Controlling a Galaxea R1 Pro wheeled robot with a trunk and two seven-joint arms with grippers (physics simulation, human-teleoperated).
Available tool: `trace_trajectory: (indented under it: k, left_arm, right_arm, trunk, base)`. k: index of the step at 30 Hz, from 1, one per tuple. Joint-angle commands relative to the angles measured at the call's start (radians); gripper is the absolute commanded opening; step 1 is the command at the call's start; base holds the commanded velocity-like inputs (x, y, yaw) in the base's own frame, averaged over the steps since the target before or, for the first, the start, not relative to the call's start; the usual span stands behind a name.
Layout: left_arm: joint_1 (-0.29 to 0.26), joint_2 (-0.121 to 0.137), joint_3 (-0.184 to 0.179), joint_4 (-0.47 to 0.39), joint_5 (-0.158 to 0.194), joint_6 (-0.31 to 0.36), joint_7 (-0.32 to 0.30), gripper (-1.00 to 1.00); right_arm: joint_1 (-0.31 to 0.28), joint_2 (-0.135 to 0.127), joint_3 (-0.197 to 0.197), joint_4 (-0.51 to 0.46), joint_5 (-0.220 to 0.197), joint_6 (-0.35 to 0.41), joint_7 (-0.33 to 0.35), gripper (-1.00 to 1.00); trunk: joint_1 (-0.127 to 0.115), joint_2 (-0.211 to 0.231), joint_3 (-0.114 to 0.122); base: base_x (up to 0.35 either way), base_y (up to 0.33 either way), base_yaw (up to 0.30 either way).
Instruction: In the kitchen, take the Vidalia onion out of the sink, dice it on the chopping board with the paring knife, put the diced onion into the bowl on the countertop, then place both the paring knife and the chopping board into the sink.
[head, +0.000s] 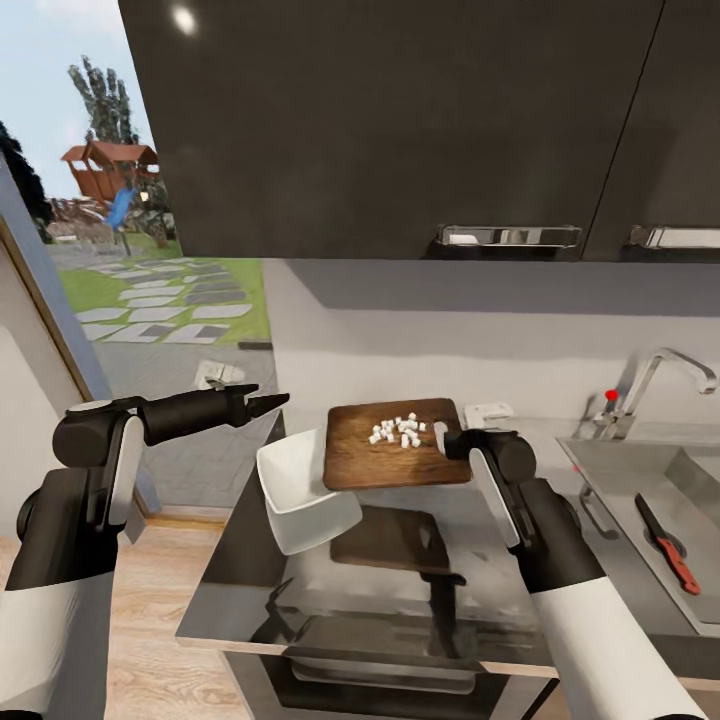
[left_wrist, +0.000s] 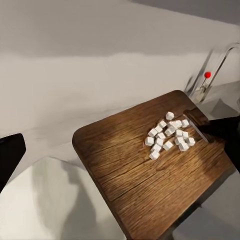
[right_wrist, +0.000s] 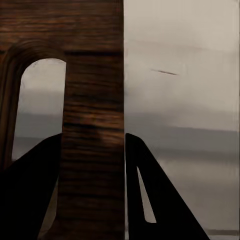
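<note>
- Head view, far left: my left gripper (head: 262, 402) hangs in the air beside the counter's end, holding nothing; its fingers look drawn to a narrow point, though I cannot tell for sure how they stand.
- Just right of it, the white bowl (head: 300, 490) sits near the counter's left end, and the board's left edge hangs over the bowl's right rim.
- The chopping board (head: 395, 445) is lifted clear of the countertop (head: 230, 590), which shows its reflection below; the onion dice (head: 398, 431) lie in a loose heap toward the right of its top.
- My right gripper (head: 452, 440) is clamped on the board's right end; the wrist camera shows a finger on either side of the wooden bar beside the handle slot (right_wrist: 37, 107).
- I judge the step to be getting the dice into the bowl. Next I should tip the board's left edge down over the bowl so the cubes slide in, slowly, or some could skip past the rim.
- Far right: the paring knife (head: 668, 545) already lies in the sink (head: 620, 500), under the faucet (head: 665, 375), well apart from both grippers.
</note>
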Motion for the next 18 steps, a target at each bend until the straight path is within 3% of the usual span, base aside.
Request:
trace_trajectory:
  k: [1,5,9,18]
  left_arm:
    - [-0.001,0.000,0.001,0.000,0.002,0.008,-0.002,1.00]
    - [-0.001,-0.004,0.000,-0.001,0.002,0.008,-0.002,1.00]
    - [-0.001,-0.028,-0.002,-0.001,0.002,0.007,-0.001,1.00]
    - [-0.001,-0.030,-0.002,-0.001,0.002,0.008,-0.001,1.00]
  right_arm:
    - [-0.001,0.000,0.002,-0.002,0.000,0.005,-0.011,-1.00]
    - [-0.001,0.001,0.005,-0.006,0.000,0.005,-0.011,-1.00]
    - [-0.001,0.007,0.011,-0.008,0.000,0.006,-0.010,-1.00]
    - [-0.003,0.008,0.012,-0.010,0.001,0.007,-0.010,-1.00]
  trunk:
    - [0.000,-0.001,-0.002]
    - [0.000,-0.001,-0.002]
    - [0.000,-0.001,-0.002]
    - [0.000,-0.001,-0.002]
  base:
    - [0.000,0.000,0.002]
    - [0.000,0.000,0.000]
    - [0.000,0.000,0.000]
    - [0.000,0.000,0.000]
